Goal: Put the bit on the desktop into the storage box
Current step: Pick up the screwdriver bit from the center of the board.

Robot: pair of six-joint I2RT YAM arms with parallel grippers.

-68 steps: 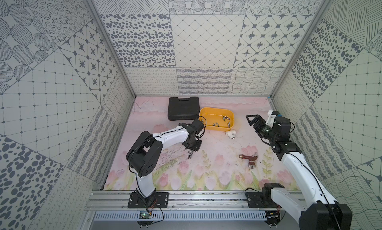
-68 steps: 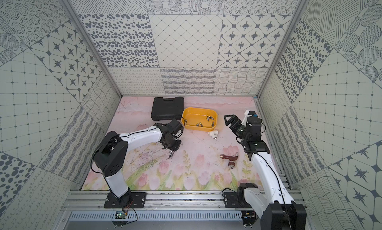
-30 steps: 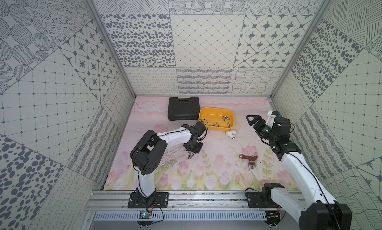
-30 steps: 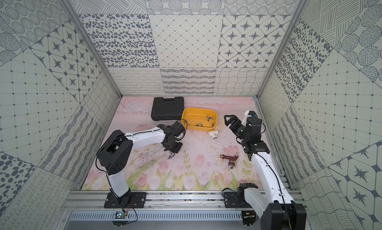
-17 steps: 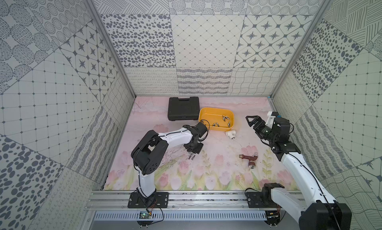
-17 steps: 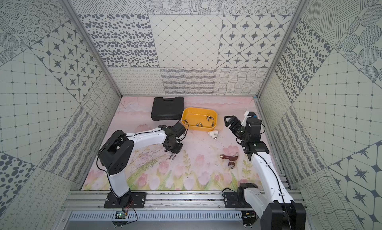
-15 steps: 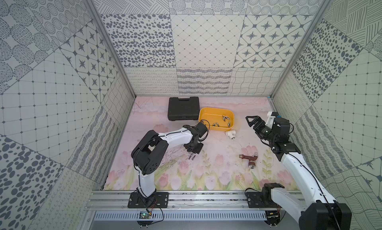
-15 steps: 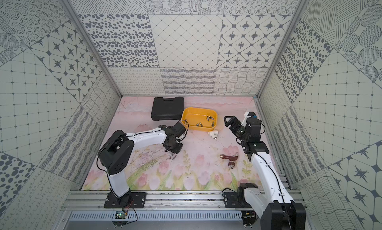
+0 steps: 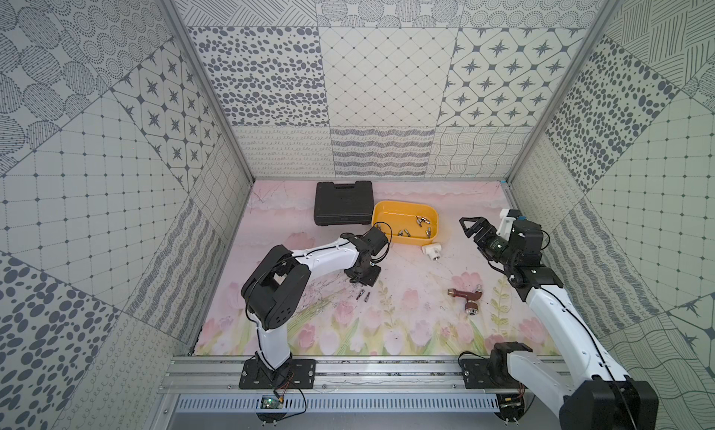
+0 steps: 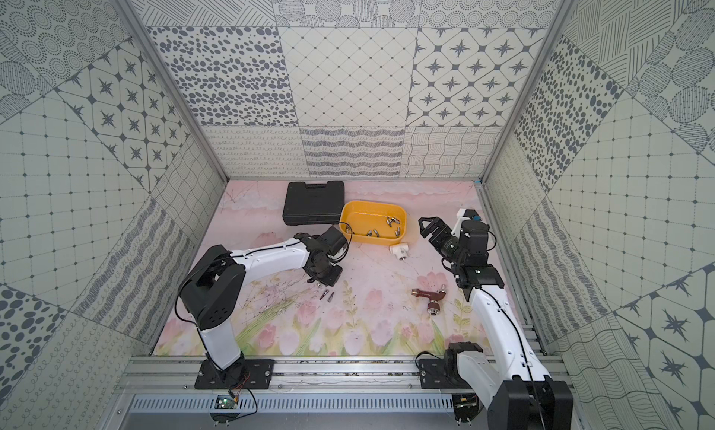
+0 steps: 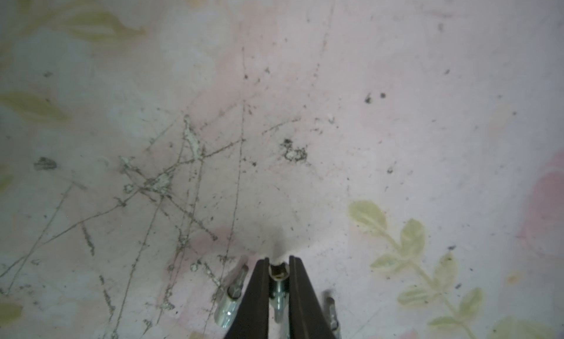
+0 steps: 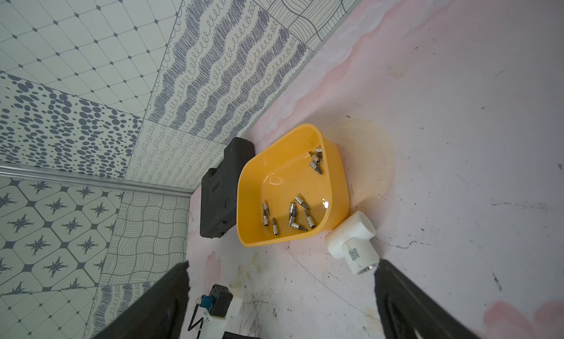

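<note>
The pick-up step is judged to be in hand. The left gripper point(image 11: 278, 262) is clamped on a small silver steel screwdriver bit point(image 11: 277, 272), which is pinched between the two black fingers low over the pink floral mat point(image 11: 305, 108). Whether the bit is clear of the mat cannot be told. A second loose bit point(image 11: 233, 293) and a third loose bit point(image 11: 331, 310) lie on the mat, one just beside each finger.

The shallow yellow plastic tub point(image 9: 390, 221) is set far and to the right of the left gripper, just beside the black ribbed plastic case point(image 9: 343, 203). Several bits are already held in it. A white plastic tee fitting point(image 9: 432, 250) lies at the tub's near right corner. The right gripper point(image 9: 469, 224) is held spread wide and empty, in the air to the right of the tub.

A straight lift is called for next, so that the two neighbouring bits are not dragged. The held bit is then to be carried far and right, over the tub's near rim, and let go only once it is above the tub floor. The two loose bits are left for later passes.
</note>
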